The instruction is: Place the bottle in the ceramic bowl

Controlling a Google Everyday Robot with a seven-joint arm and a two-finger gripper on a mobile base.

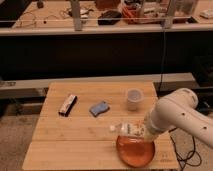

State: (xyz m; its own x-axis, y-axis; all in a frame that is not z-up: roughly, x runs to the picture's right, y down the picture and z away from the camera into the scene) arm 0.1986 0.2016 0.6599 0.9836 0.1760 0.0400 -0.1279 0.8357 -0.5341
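Far left on the wooden table (pixel 75 137): a dark-and-white wrapped bar (pixel 67 104), lying aslant. Just right of it, a small blue pad (pixel 99 108), flat on the boards and apart from the bar. Further right, towards the back edge, a translucent whitish cup (pixel 133 98), upright. In front of the cup, the bottle (pixel 127 129), on its side, white cap pointing left, body over the back-left rim of the ceramic bowl (pixel 135 151), touching that rim or somewhere above it, cannot tell. Bowl orange-red, sitting near the table's front right corner. At the bottle's right end, the tool (pixel 145 131), closed on the bottle's base, mostly hidden under the white arm (pixel 180 112) reaching in from the right.
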